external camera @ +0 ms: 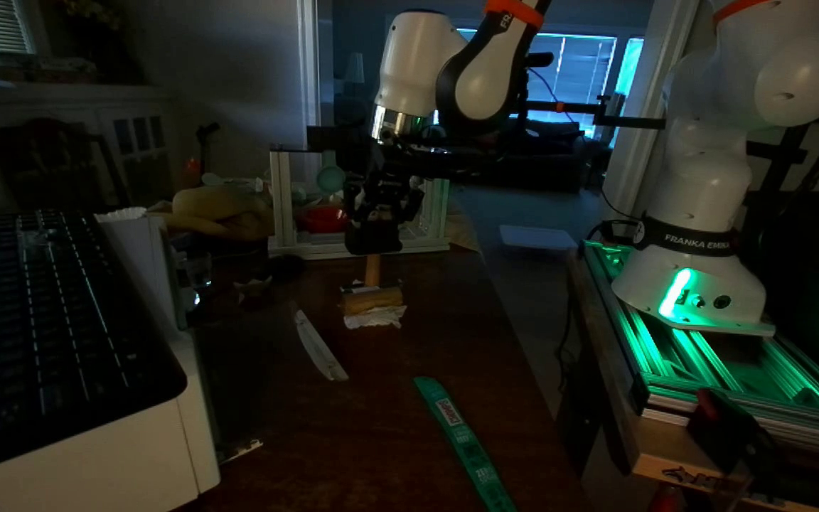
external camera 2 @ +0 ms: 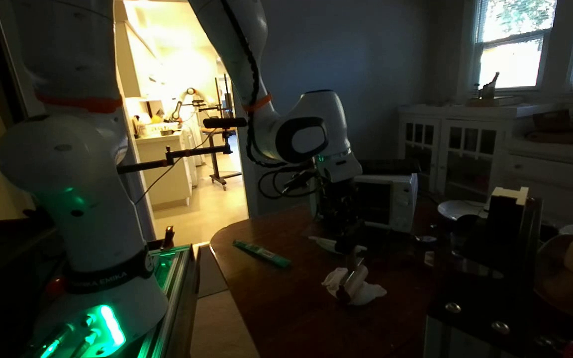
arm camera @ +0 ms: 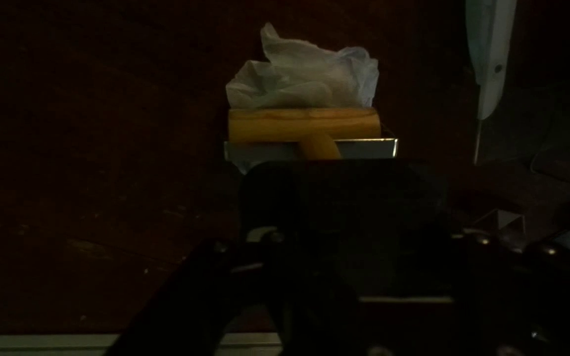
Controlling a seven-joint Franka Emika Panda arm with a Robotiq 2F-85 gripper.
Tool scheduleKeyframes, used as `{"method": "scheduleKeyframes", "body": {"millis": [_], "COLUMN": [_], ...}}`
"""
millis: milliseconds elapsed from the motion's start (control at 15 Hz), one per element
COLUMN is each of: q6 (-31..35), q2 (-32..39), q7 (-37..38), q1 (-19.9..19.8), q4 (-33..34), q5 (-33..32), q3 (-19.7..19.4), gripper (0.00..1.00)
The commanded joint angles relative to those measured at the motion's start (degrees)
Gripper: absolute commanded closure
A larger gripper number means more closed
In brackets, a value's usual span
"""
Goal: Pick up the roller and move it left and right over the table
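**Black keyboard-like panel (external camera: pixel 54 323) fronts the scene as tool (external camera: pixel 375 240) grips roller (external camera: pixel 372 301) at counter (external camera: pixel 367 434)**

A white cabinet (external camera: pixel 114 462) carries the panel, set away from the counter's robot-side edge. Beyond it, the tool is clamped around the handle (external camera: pixel 372 270) of the roller, which stands upright toward the end edge where a white-framed stand (external camera: pixel 303 249) rises. A crumpled white sheet (arm camera: pixel 309 74) lies against the roller and appears to run beneath it; whether the roller touches the counter cannot be told. Any sideways sweep risks bunching the sheet, which would likely make the roller skid rather than turn. Held by its handle alone, it could twist in the tool if pressed too hard. Swung too far from the robot-side edge, it may strike a slim white object (external camera: pixel 319 346); carried too far toward that edge, it could run off the counter. A green strip (external camera: pixel 461 439), lying near that edge toward the rounded corner, could be knocked if the sweep drifts that way.
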Motion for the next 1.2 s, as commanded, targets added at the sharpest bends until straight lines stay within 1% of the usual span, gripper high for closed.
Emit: {"method": "scheduleKeyframes", "body": {"millis": [0, 133, 400, 600, 867, 1000, 1133], "q6": [0.89, 0.72, 0.82, 0.78, 0.39, -0.06, -0.52], "q2": [3.68, 4.57, 6.49, 7.96, 7.93, 7.27, 6.50], "q7": [1.53, 0.81, 1.59, 1.26, 0.87, 0.93, 0.13], "q1": [1.87, 1.80, 2.66, 3.25, 4.62, 5.30, 5.47], "q4": [2.37, 3.37, 5.62, 6.81, 7.06, 6.55, 6.02], "q5": [-0.78, 0.05, -0.63, 0.01, 0.62, 0.77, 1.60], "q3": [-3.78, -4.84, -8.18, -9.86, -10.19, -9.93, -8.86], "gripper": [0.66, 0.66, 0.66, 0.66, 0.66, 0.66, 0.66]}}
